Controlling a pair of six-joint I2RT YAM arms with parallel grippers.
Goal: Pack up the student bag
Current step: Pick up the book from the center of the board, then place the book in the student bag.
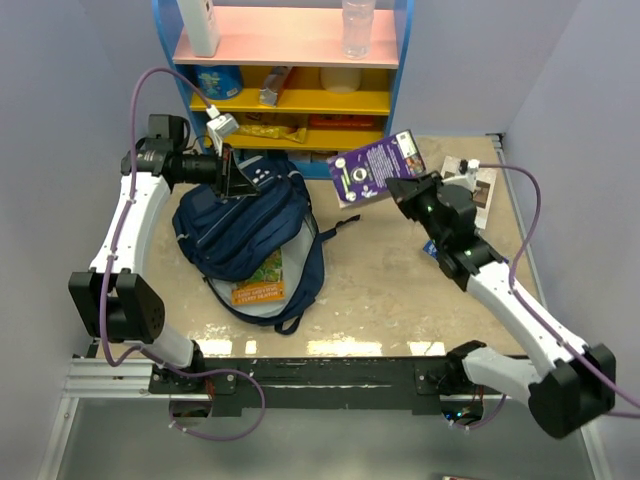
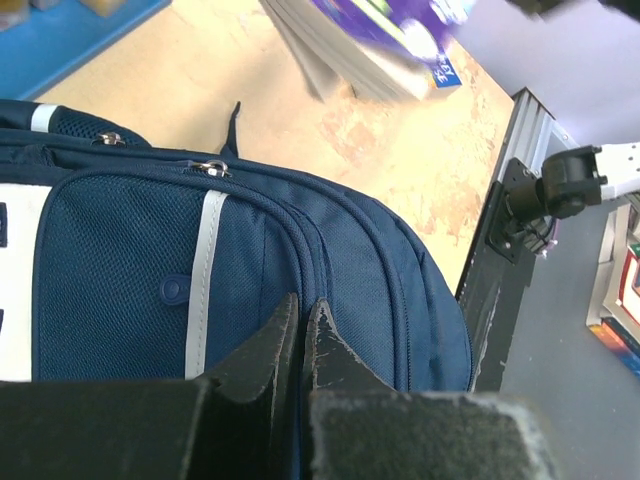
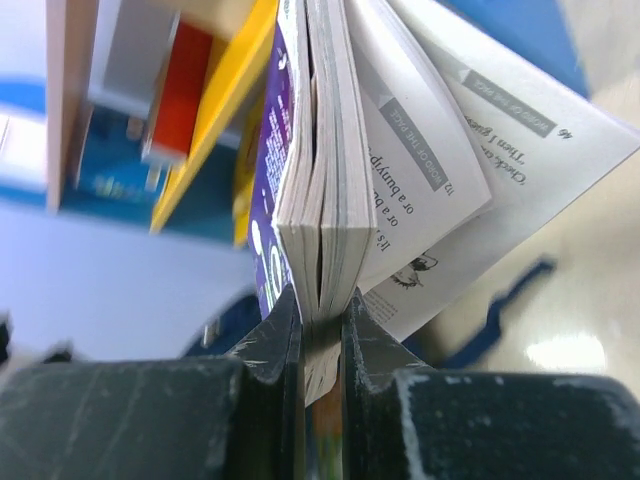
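student bag (image 1: 240,225) sits on the desk (image 1: 400,290) left of centre, just in front of the shelf unit (image 1: 290,48). Navy fabric; the front pocket w/ its light stripe shows in the left wrist view. Main compartment is unzipped, mouth open toward the near edge. 1 orange/green book (image 1: 260,280) lies inside the opening, partly covered by the bag's upper panel. left tool (image 2: 304,305) is at the bag's top end, jaws pressed together w/ only a sliver btwn them, pinching a fold of bag fabric by the zip line. Upper part of the bag looks held up off the desk. right tool (image 3: 320,300) is clamped on a purple book (image 1: 372,168), gripping 1 edge w/ cover + most pages btwn the jaws. A few loose pgs fan out to the side, printed text visible. That book is in the air, tilted, to the right of the bag and not touching it. Shelf unit: pink top board carries 1 white bottle (image 1: 203,25) and 1 clear bottle (image 1: 357,25); yellow boards below hold assorted packs, too small to ID. small items (image 1: 472,172) lie on the desk at the far right, behind the right arm; can't tell what they are.
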